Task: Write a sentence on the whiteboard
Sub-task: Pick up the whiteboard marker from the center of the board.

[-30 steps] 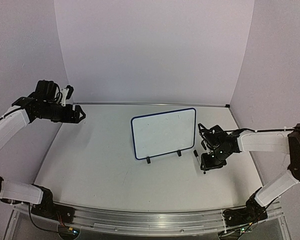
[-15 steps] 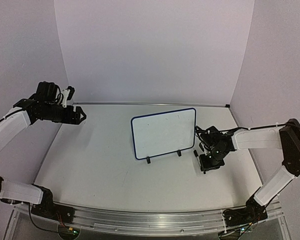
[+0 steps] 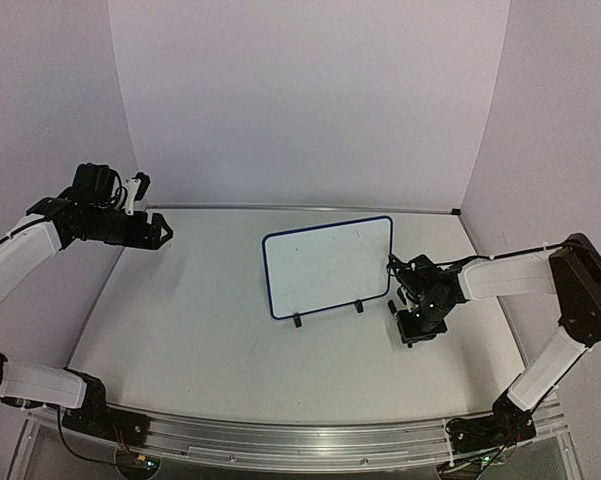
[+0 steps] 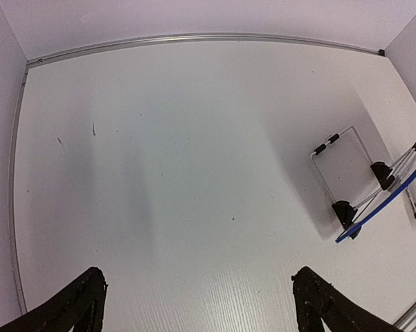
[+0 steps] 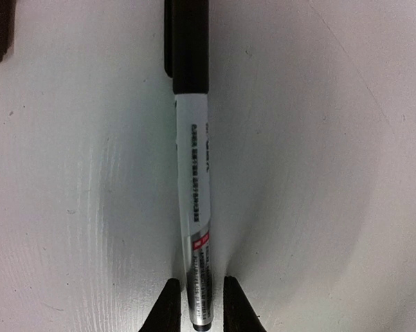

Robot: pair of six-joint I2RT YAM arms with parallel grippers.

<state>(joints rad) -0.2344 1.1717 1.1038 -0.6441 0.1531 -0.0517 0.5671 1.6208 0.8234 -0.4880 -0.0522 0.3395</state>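
White counter (image 3: 200, 320) under everything. The whiteboard (image 3: 330, 265) stands propped on its little black feet just to the left of the right claw (image 3: 417, 322), and well off to the right of the left claw (image 3: 158, 228). Left claw hangs above the counter, spread wide. Right claw is down low, fingers hugging the white end of a black-and-white marker pen (image 5: 194, 173) lying flat. Can't tell if it's actually pinching it.
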